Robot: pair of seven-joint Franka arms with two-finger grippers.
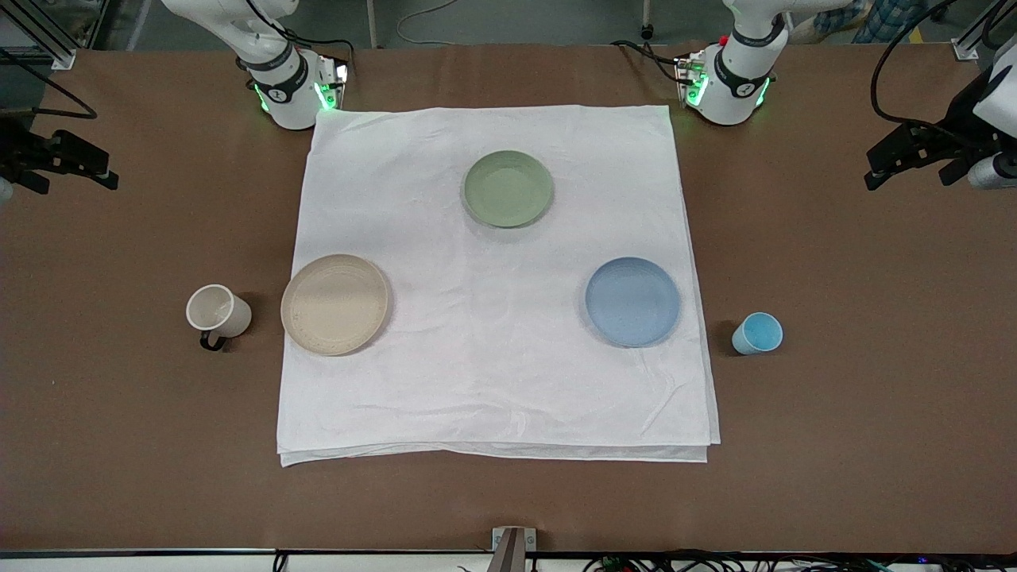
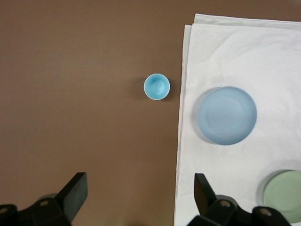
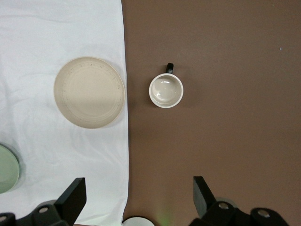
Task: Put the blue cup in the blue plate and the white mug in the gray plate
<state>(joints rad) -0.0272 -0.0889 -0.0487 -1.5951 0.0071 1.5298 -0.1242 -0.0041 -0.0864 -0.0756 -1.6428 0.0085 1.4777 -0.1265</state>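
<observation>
So, sweeping across the front view from the right arm's end of the table: my right gripper (image 1: 59, 163) is hanging up high over bare brown table (image 1: 119, 397), out past the white mug, with my fingers (image 3: 73, 197) spread wide and gripping nothing. That arm is just waiting.

Next comes the white mug (image 1: 216, 311), standing upright on the bare table with its mouth open to the ceiling and its dark handle pointing at about 6 o'clock in the front view, toward the camera. It's sitting just beside the gray plate (image 1: 335, 304) but not touching it. That plate is lying on the white cloth (image 1: 493, 381), right at the cloth's edge, with nothing in it.

Up at roughly 12 o'clock on the cloth, closer to my bases, the green plate (image 1: 508, 188) is sitting by itself with nothing on it.

Then the blue plate (image 1: 632, 301) is lying on the cloth near its edge at the left arm's end, also bare. The blue cup (image 1: 757, 332) is standing upright on the brown table just off the cloth, near that plate and a bit nearer the camera.

Finally my left gripper (image 1: 914, 155) is hovering high over bare table, fingers (image 2: 75, 193) wide apart and holding nothing.
</observation>
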